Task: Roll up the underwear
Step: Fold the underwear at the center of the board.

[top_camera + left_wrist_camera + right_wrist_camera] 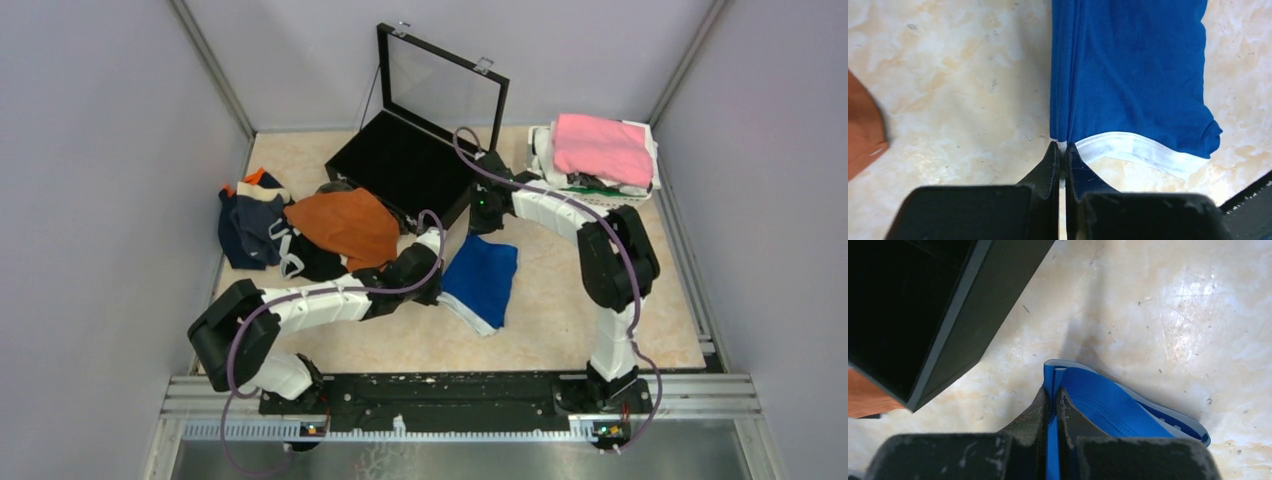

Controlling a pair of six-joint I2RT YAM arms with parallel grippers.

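blue underwear (482, 275) | long axis far-to-near, slightly slanted | white-trimmed end nearest

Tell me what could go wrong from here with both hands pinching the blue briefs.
1. The left hand grips only a corner of the blue briefs by the white trim; it may slip when pulled.
2. The right hand holds an edge close beside the box; a swing could knock it.
3. The left arm lies close by the orange briefs; moving it may drag them.
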